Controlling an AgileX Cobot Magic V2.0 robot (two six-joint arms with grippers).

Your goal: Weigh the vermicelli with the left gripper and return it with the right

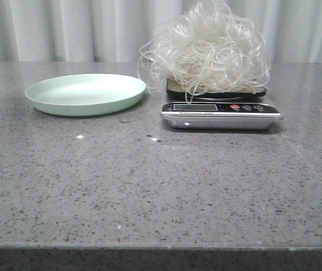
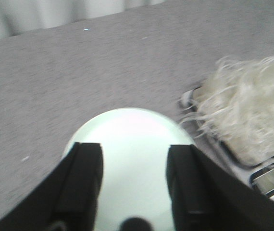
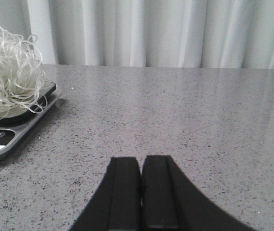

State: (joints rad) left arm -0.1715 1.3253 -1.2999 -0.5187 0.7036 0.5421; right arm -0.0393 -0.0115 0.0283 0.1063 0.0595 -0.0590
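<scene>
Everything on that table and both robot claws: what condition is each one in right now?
vermicelli: piled on the scale, held by nothing.
scale: flat on the table, loaded; display too small to read.
plate: empty, upright, left of the scale.
left gripper: open, empty, above the plate.
right gripper: shut, empty, low over bare table beside the scale.

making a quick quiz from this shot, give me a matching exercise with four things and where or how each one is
Things:
1. vermicelli
2. plate
3. left gripper
4. right gripper

States:
A. fingers pressed together, holding nothing
B. bare, left of the scale
C. piled on the scale
D. fingers apart, above the plate

Pairs: 1-C, 2-B, 3-D, 4-A
</scene>
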